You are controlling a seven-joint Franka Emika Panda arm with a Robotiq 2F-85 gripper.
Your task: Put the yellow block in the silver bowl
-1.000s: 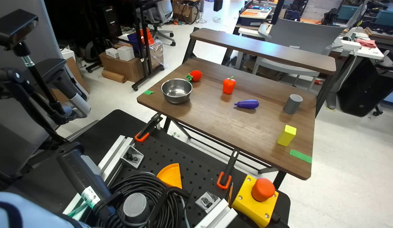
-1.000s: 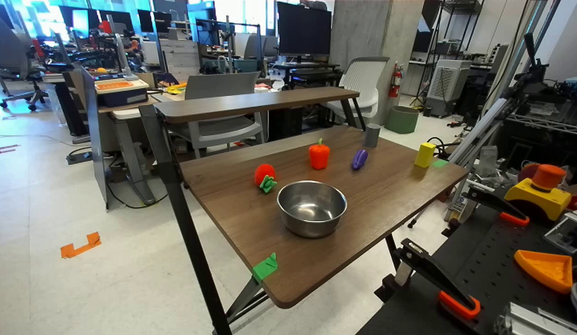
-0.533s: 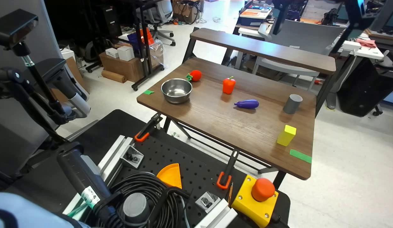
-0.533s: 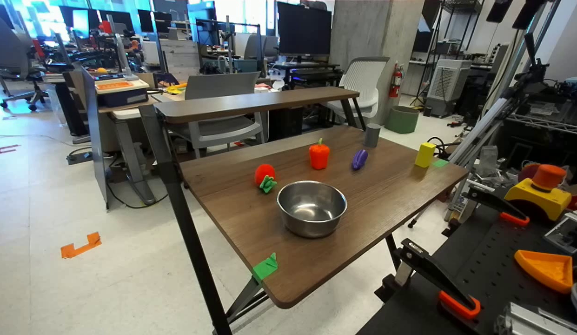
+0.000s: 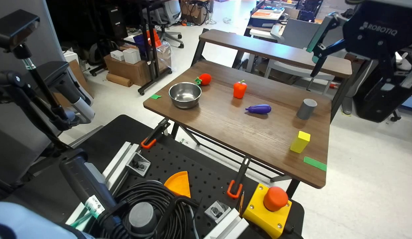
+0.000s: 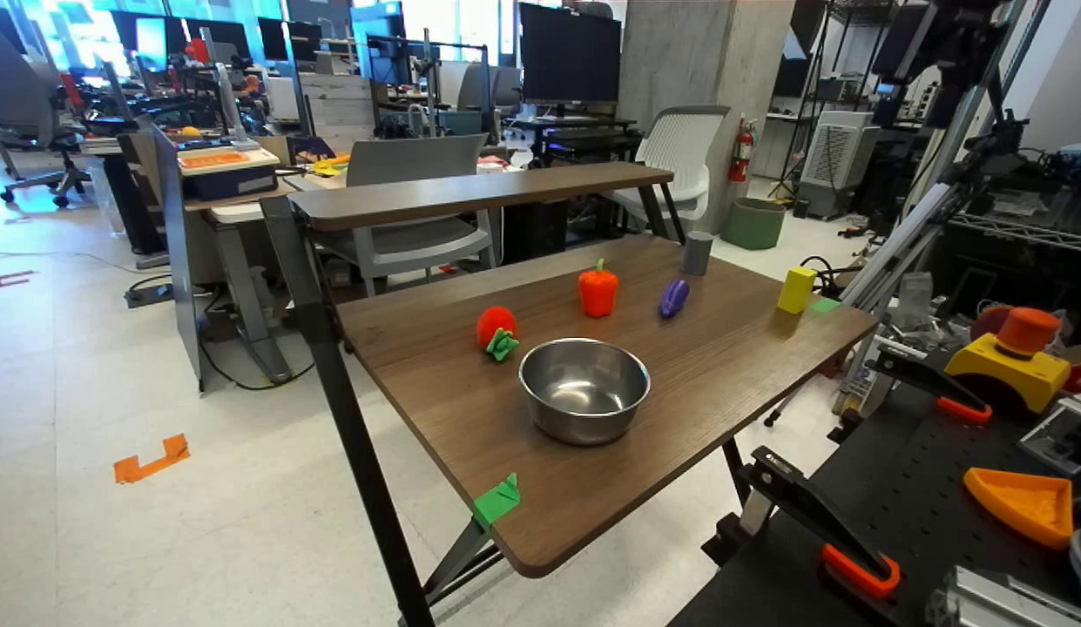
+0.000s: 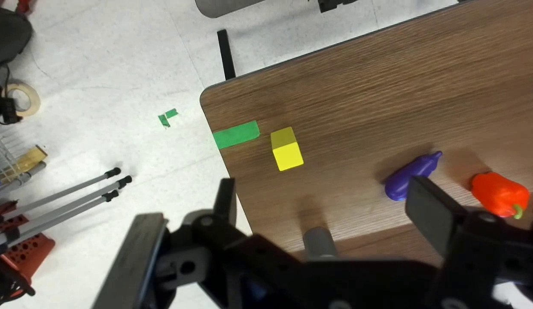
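Note:
The yellow block stands upright near a table corner, beside a green tape strip. It also shows in an exterior view and in the wrist view. The silver bowl sits empty at the opposite end of the table; it also shows in an exterior view and is out of the wrist view. My gripper is open with its fingers wide apart and nothing between them. It is high above the block's end of the table, seen at the upper right of an exterior view, well apart from the block.
A grey cup stands near the block. A purple eggplant, a red pepper and a tomato lie between cup and bowl. A raised shelf runs along one long table edge.
My gripper has come down into view from the top at the upper right of both exterior views. The block, the bowl and the other table objects have not moved.

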